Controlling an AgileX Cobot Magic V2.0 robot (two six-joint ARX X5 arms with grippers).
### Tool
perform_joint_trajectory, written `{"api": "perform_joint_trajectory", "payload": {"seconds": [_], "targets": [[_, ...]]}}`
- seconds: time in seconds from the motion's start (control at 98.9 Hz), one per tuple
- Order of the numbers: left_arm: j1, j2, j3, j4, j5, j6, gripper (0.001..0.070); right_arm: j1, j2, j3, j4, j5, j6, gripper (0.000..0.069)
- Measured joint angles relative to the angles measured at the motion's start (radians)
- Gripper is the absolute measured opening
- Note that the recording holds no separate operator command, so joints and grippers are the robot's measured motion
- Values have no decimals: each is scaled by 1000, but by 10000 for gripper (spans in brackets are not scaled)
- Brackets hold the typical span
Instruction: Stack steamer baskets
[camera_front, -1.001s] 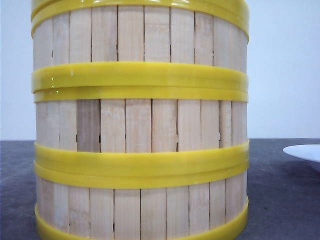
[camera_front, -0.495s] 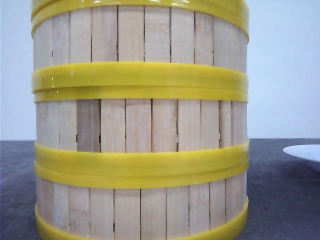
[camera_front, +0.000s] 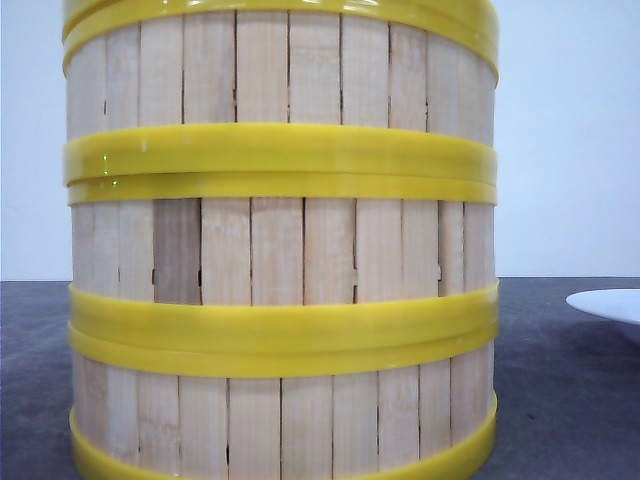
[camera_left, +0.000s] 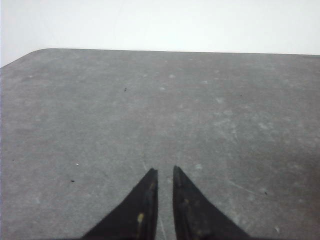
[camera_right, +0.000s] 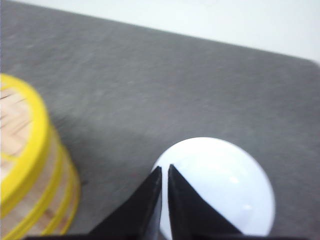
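Steamer baskets (camera_front: 280, 250): stacked three high on the grey table (camera_front: 560, 400) — yellow bands meeting rim to rim, filling the front view.
Left gripper (camera_left: 165, 172): fingers nearly together, a thin slit between the tips, gripping nothing, over bare tabletop — stack out of its view.
Right gripper (camera_right: 165, 170): fingers nearly closed, empty, hanging above the white plate (camera_right: 225, 185).
Stack from right gripper: off to one side, well apart, woven floor of the top basket (camera_right: 17, 125) showing.
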Motion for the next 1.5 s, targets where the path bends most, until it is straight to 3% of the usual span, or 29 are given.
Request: {"api": "perform_joint_trajectory", "payload": {"seconds": [0.111,0.283,0.445,0.657,0.667,0.677,0.92,1.193,1.497], "targets": [[0,0,0,0,0,0,29,-51,0,0,22,79,-16,17],[0,0,0,0,0,0,29,-226,0,0,89,27,-89,17],[0,0,0,0,0,0,29,-442,-5,-6,245,-174,-247,17],[0,0,0,0,0,0,29,-737,-53,-145,516,-531,-433,17],[0,0,0,0,0,0,29,-849,-108,-275,652,-649,-457,17],[0,0,0,0,0,0,29,-858,-114,-290,667,-657,-458,17],[0,0,0,0,0,0,29,-964,-278,-633,898,-682,-472,16],[0,0,0,0,0,0,29,-1005,-464,-946,919,-686,-455,16],[0,0,0,0,0,0,29,-1019,-623,-1118,932,-686,-417,16]]}}
